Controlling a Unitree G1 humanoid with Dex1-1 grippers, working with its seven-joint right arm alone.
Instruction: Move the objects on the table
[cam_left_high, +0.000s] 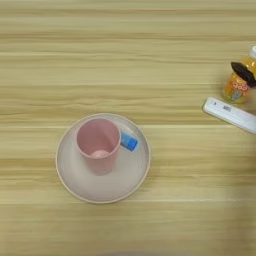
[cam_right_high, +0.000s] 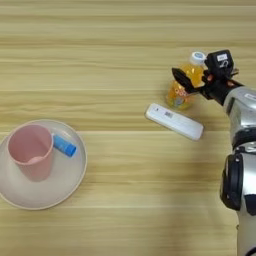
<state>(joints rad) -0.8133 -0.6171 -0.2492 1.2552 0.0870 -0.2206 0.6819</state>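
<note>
Fingers (cam_right_high: 192, 80) around bottle (cam_right_high: 183, 90), wood-grain table (cam_right_high: 125, 45)

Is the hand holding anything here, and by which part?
It cannot be told: the hand is at the orange-juice bottle, one black finger across its upper body below the cap, but closure isn't visible.

Bright, even overhead light; soft faint shadows, slight overall blur, no glare.

head stereo | both look down on table (cam_left_high: 150, 60) | right reaches further right
</note>
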